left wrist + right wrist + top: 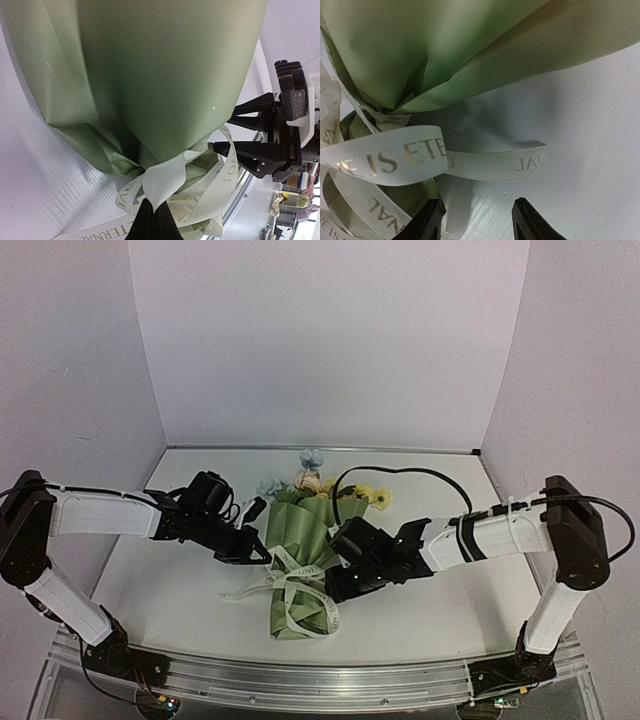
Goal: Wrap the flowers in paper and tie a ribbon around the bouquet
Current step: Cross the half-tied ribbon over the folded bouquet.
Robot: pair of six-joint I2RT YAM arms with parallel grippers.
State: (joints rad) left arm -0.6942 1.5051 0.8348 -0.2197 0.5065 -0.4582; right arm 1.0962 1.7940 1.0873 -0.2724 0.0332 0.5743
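Observation:
The bouquet (300, 538) lies mid-table, an olive-green paper (165, 75) cone with its wide rim toward the back. The blue, yellow and pink flowers (312, 478) show beyond that rim. The cream lettered ribbon (303, 592) is looped in a loose tangle around the narrow waist. My left gripper (152, 206) is shut on a fold of ribbon (167, 180) at the waist. My right gripper (476, 205) stands open on the other side, nothing between its fingers. A loose ribbon end (492, 166) lies on the table just ahead of it.
A black cable (400, 474) arcs over the table behind the right arm. An aluminium rail (300, 680) runs along the near edge. White walls close the back and both sides. The white table (170, 590) shows to the left of the bouquet.

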